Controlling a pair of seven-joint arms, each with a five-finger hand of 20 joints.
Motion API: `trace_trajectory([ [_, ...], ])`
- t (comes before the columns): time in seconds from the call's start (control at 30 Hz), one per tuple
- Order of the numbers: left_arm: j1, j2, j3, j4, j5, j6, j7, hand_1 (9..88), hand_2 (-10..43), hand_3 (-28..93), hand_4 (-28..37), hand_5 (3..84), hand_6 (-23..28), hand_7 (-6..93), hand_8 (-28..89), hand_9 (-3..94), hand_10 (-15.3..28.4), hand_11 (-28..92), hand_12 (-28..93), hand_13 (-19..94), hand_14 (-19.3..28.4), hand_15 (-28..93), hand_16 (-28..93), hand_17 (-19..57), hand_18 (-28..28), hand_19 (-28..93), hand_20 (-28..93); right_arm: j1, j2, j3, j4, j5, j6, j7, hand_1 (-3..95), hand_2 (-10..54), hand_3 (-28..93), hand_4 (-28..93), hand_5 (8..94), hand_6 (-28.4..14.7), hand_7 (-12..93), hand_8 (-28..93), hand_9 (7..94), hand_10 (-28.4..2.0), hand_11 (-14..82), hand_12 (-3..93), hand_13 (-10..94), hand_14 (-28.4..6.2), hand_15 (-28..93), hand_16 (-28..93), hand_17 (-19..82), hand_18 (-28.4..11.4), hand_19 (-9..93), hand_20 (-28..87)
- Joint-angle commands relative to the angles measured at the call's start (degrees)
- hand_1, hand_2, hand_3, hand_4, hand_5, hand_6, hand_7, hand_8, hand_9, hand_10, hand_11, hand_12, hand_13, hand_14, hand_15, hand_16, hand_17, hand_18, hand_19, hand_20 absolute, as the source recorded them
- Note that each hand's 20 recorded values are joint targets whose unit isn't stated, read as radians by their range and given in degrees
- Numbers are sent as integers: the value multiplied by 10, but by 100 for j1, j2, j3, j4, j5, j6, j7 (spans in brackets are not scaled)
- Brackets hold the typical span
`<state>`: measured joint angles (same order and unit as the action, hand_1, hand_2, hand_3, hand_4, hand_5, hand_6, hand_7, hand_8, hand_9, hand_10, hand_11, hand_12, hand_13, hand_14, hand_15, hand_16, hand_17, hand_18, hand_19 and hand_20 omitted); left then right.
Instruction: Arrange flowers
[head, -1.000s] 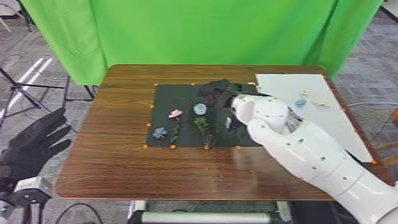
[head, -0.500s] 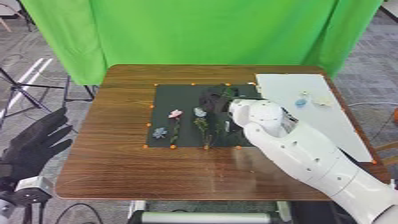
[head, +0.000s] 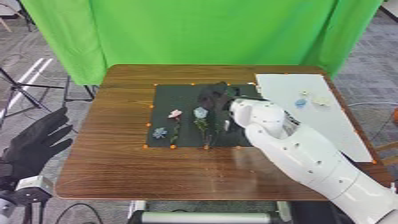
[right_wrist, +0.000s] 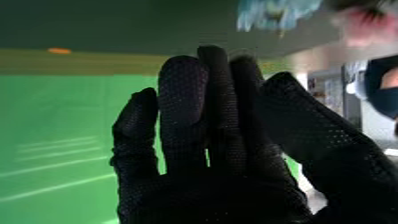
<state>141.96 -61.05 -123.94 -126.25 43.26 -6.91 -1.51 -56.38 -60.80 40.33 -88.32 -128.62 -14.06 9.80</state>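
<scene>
On your table (head: 107, 165), you have the mat (head: 173, 94) left of the sheet (head: 330, 131), flowers (head: 175, 113) on the mat, blossoms (head: 300, 103) on the sheet, the curtain (head: 204, 32) behind

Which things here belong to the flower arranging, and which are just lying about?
Job:
- pink fabric-like flower
- small grey-blue flower
- dark rectangular mat
- white rectangular sheet

Just about:
- green cloth backdrop
- thin black floor cable

Brown tbl (head: 115, 170) is carrying dk mat (head: 176, 94) below fingers of R hand (head: 212, 95), wht board (head: 282, 87) to their rt, orange dots (head: 146, 147) nr both.
</scene>
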Motion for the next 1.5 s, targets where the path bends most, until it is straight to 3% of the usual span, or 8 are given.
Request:
trace_trajectory([
  [0.03, 71, -72, -23, -21, -18, 15, -15, 236, -32, 679, -282, 212, 7, 162, -85, 162, 84, 72, 227, 115, 108, 90, 105, -134, 177, 325, 97, -192, 480, 512, -260, 16, 477, 400, 182, 162, 932, -33, 379, -17, 234, -139, 484, -126, 105, 170, 471, -109, 748, 212, 123, -209, 744, 595],
  [0.1, 95, -96, -43, -37, -12, 29, 0, 236, -32, 681, -282, 212, 7, 162, -85, 162, 84, 72, 227, 115, 108, 90, 105, -134, 177, 325, 97, -163, 743, 470, -227, -65, 732, 854, 189, 127, 932, -77, 350, -18, 226, -133, 453, -135, 88, 169, 454, -110, 732, 200, 120, -209, 745, 596],
  [0.23, 130, -131, -41, -55, -5, 50, 34, 236, -32, 681, -282, 212, 7, 162, -85, 162, 84, 73, 227, 115, 108, 90, 105, -135, 177, 325, 97, -45, 1123, 281, -7, -541, 751, 2655, 220, 38, 915, -191, 297, -33, 214, -119, 391, -150, 75, 177, 421, -114, 718, 177, 118, -206, 746, 588],
  [0.47, 148, -167, -55, -68, 4, 52, 66, 234, -33, 685, -281, 212, 7, 162, -84, 162, 84, 73, 226, 115, 108, 91, 104, -135, 177, 325, 97, -225, 1682, 500, 251, -444, 598, 3740, 196, -5, 841, -225, 320, -68, 174, -97, 403, -178, 97, 178, 413, -138, 704, 169, 124, -210, 761, 583],
  [0.57, 153, -203, -45, -73, 8, 50, 67, 234, -33, 685, -279, 212, 8, 161, -85, 162, 84, 72, 226, 115, 108, 91, 105, -135, 177, 325, 97, -532, 1837, 729, 213, -545, 732, 3634, 206, -42, 836, -234, 344, -77, 171, -94, 427, -180, 114, 179, 431, -137, 711, 173, 133, -215, 771, 584],
  [0.7, 116, -187, -15, -59, 6, 42, 67, 235, -32, 683, -280, 212, 7, 162, -85, 162, 84, 72, 226, 114, 109, 92, 105, -135, 177, 326, 97, -921, 1901, 1082, 136, -573, 783, 3417, 223, -91, 847, -276, 379, -72, 193, -104, 466, -151, 160, 180, 465, -120, 728, 192, 146, -213, 778, 581],
  [1.0, 129, -198, -21, -69, 3, 55, 72, 236, -31, 682, -280, 212, 7, 162, -85, 162, 84, 73, 226, 115, 108, 92, 105, -135, 177, 326, 97, -1356, 1995, 1499, 31, -363, 847, 2896, 233, -95, 851, -282, 402, -55, 223, -115, 497, -96, 216, 199, 467, -109, 737, 207, 138, -206, 773, 583],
  [1.5, 84, -118, -2, -25, -7, 24, 39, 237, -30, 681, -279, 212, 7, 161, -84, 161, 84, 73, 226, 114, 107, 90, 105, -134, 177, 325, 97, -1455, 1994, 1334, 186, -584, 1279, 2405, 270, -95, 871, -283, 407, -11, 284, -149, 527, -73, 203, 174, 495, -83, 740, 212, 147, -198, 769, 574],
])
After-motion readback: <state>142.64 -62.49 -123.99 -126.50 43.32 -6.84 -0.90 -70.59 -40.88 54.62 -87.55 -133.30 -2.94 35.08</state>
